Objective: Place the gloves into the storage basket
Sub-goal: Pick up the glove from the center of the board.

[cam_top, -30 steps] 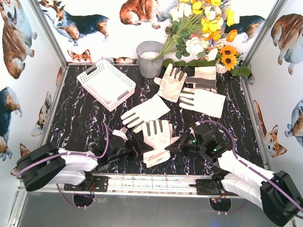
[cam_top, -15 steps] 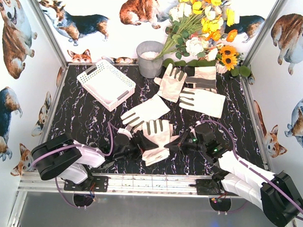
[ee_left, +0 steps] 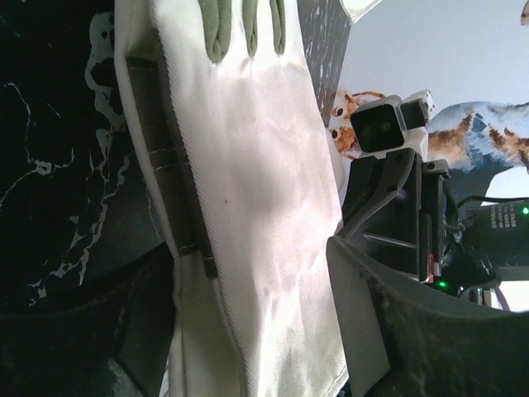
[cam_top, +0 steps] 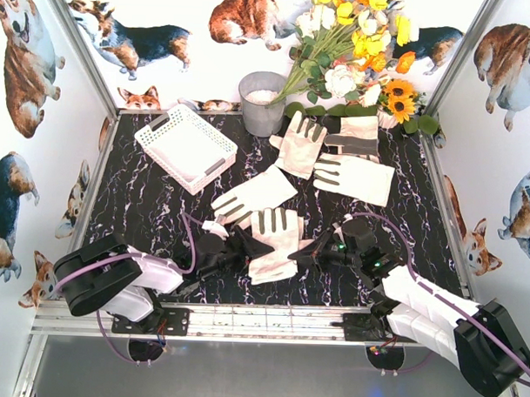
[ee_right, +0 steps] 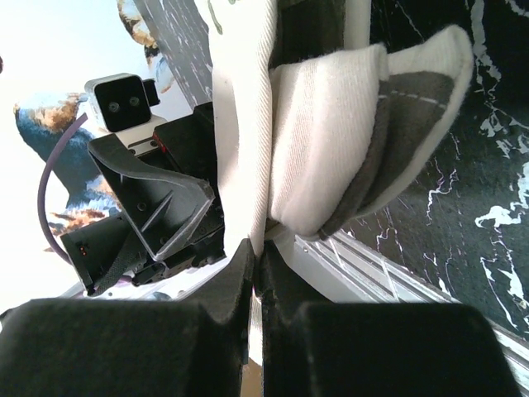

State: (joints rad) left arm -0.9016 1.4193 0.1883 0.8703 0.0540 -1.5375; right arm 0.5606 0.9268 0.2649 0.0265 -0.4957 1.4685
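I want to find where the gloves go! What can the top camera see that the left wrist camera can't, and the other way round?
Only the top view shows the storage basket, the grey bucket, the flowers and the other gloves lying further back. Only the left wrist view shows, close up, the grey strip sewn along the edge of the nearest glove. Both views show that nearest glove and the right arm reaching to it.
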